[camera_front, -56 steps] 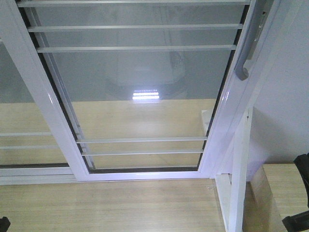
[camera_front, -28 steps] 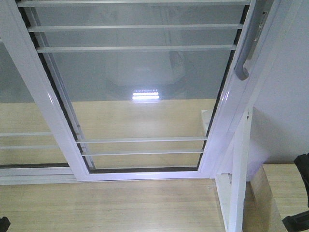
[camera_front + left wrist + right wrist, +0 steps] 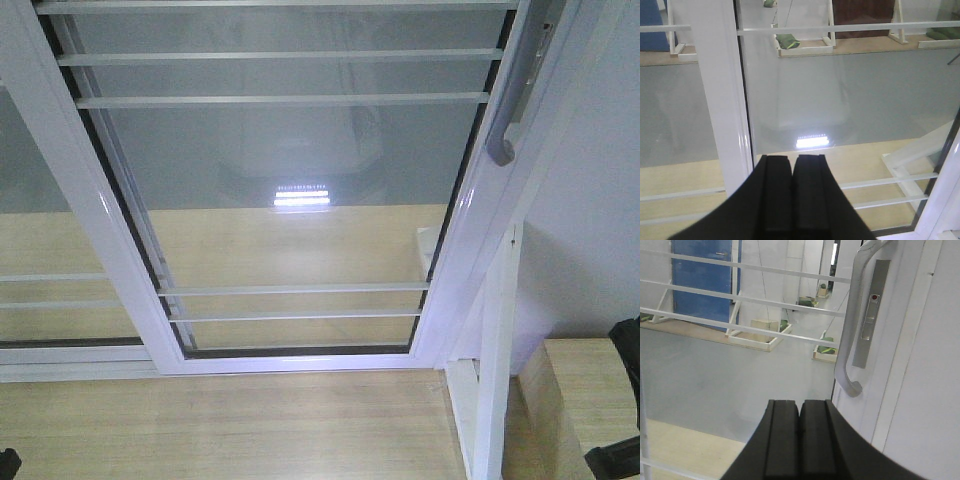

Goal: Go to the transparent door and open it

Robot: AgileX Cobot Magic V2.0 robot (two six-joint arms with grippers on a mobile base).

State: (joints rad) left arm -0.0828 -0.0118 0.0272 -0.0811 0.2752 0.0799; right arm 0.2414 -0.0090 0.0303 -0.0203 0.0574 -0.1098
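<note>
Left end effector (image 3: 792,161) and right end effector (image 3: 799,405), pads together

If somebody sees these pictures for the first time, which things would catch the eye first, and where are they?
First the transparent door, a tall glass panel in a white frame that fills the front view, with a bright light reflection near its middle. Next the curved grey handle on the door's right edge, which stands above and to the left of the shut right hand.
</note>
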